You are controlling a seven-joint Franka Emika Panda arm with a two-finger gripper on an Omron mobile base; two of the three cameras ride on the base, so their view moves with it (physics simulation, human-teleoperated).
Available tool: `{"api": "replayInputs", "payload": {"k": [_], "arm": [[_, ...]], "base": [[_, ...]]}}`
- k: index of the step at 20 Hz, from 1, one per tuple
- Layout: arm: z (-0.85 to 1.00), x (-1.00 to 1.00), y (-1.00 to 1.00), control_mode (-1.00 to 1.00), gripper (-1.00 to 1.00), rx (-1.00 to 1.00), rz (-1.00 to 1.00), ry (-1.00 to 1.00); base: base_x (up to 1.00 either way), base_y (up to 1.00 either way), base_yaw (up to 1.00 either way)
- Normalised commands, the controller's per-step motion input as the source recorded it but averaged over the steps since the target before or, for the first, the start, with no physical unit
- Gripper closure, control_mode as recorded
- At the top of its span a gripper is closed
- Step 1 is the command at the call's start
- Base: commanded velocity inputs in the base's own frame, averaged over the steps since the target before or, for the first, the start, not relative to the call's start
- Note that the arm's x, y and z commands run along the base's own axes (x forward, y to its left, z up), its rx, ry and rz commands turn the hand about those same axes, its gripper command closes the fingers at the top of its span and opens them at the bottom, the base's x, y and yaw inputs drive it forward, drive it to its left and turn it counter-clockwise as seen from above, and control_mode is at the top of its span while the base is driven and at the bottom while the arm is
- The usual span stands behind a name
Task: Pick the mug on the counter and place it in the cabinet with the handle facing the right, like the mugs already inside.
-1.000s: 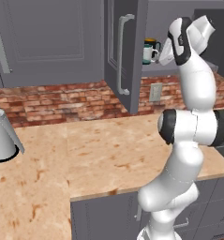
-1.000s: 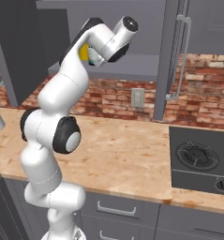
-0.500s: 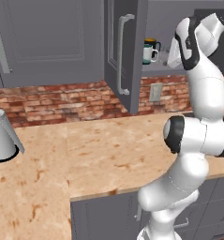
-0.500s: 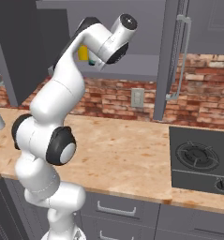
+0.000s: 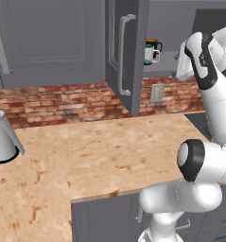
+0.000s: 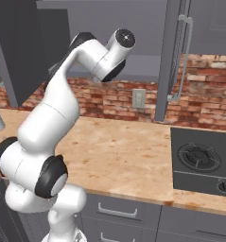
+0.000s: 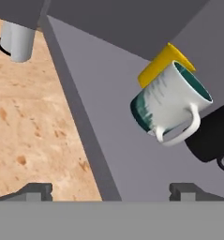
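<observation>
The mug (image 7: 172, 105), white with a dark teal inside, stands on the grey shelf (image 7: 108, 108) of the open cabinet (image 5: 166, 28). Its white loop handle (image 7: 181, 133) points toward my camera's lower right. In the left base view the mug (image 5: 150, 55) sits on the shelf with its handle to the right. My gripper (image 7: 111, 191) is open, with nothing between its fingertips, and hangs back from the mug. The tan counter (image 5: 109, 151) lies below.
A black mug (image 7: 212, 133) and a yellow mug (image 7: 162, 63) stand right beside the white one. The cabinet door (image 5: 126, 52) hangs open left of the shelf. A grey paper towel roll is on the counter's left, and a stove (image 6: 202, 163) at its right.
My hand has drawn back to the right, away from the mug on the shelf. The elbow has dropped lower. The mug has stayed in place.
</observation>
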Motion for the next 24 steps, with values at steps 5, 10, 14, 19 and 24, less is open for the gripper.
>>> {"api": "replayInputs", "payload": {"k": [5,10,14,19,24], "arm": [[0.00,-0.58,0.07,-1.00,-1.00,-0.05,0.00,-0.13],[-0.05,-0.46,0.09,-1.00,-1.00,-0.03,0.00,-0.06],[-0.23,-0.47,0.11,-1.00,-1.00,0.00,0.00,-0.01],[-0.47,-0.39,0.04,-1.00,-1.00,0.00,0.02,0.00],[-0.58,-0.33,0.00,-1.00,-1.00,0.00,0.03,0.00]], "base": [[0.00,0.00,0.00],[0.00,0.00,0.00],[0.00,0.00,0.00],[0.00,0.00,0.00],[0.00,0.00,0.00]]}}
